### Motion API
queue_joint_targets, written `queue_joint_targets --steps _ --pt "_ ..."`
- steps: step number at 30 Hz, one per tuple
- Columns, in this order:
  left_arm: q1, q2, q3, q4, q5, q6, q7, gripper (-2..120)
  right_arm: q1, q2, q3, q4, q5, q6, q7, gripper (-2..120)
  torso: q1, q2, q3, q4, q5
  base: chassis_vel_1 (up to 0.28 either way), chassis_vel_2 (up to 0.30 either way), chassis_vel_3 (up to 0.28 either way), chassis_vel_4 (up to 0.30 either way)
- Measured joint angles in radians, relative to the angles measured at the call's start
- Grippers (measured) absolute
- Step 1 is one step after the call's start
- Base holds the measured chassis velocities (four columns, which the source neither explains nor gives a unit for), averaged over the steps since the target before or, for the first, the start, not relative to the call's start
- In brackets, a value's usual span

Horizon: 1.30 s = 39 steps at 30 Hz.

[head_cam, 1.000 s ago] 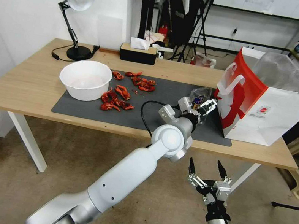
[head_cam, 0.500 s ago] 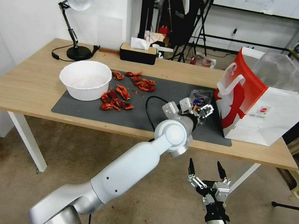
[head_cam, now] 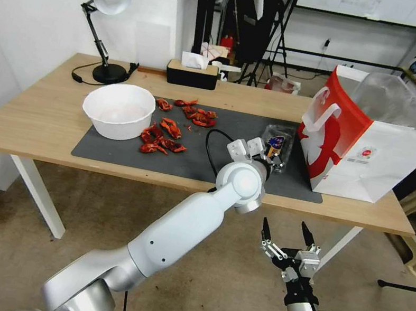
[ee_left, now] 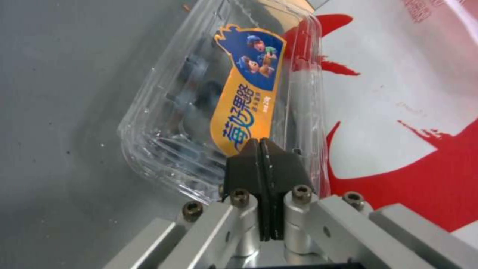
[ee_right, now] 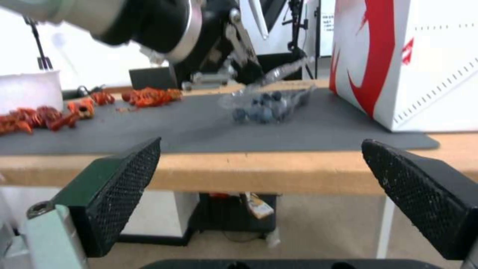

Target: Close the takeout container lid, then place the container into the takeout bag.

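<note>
The takeout container [head_cam: 276,147] lies on the dark mat [head_cam: 112,152] right of centre in the head view, just beside the takeout bag [head_cam: 366,140], which stands at the tabletop's [head_cam: 38,115] right end. The left tool [ee_left: 260,149] has its fingers pressed together, tips resting on the near edge of the lid [ee_left: 249,108], which is nearly down over the blueberries. The right tool [head_cam: 284,232] hangs open below the tabletop edge, lower right of the frame.

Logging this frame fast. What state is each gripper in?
Left gripper: jaws shut, pressing on the lid, holding nothing.
Right gripper: jaws open, empty, below the table edge.
</note>
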Motion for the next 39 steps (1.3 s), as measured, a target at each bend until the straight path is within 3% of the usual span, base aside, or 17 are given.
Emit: queue_joint_targets --steps 23,28,35,36,39 --pt "-0.009 0.0 0.008 0.03 0.022 0.019 -0.049 0 0.103 -0.08 0.024 0.021 0.221 -0.059 -0.067 100 0.0 0.0 0.0 0.0 -0.0001 0.0 0.0 0.0 0.0" --pt "-0.009 0.0 0.005 0.027 0.021 0.018 -0.055 0 0.131 -0.094 0.028 0.027 0.372 -0.105 -0.08 100 0.0 0.0 0.0 -0.0001 0.0 0.0 0.0 0.0 0.0" --pt "-0.013 0.0 0.002 0.021 0.017 0.016 -0.066 0 0.221 -0.131 0.029 0.051 0.786 -0.243 -0.015 100 0.0 0.0 0.0 0.0 0.0001 0.0 0.0 0.0 0.0" --pt "-0.013 0.0 0.002 0.021 0.017 0.016 -0.066 0 0.221 -0.131 0.029 0.051 0.786 -0.243 -0.015 100 0.0 0.0 0.0 0.0 0.0001 0.0 0.0 0.0 0.0" --pt "-0.012 0.0 0.002 0.021 0.016 0.016 -0.066 0 0.27 -0.15 0.023 0.075 0.99 -0.343 0.052 100 0.0 0.0 0.0 0.0 0.0001 0.0 0.0 0.0 0.0"
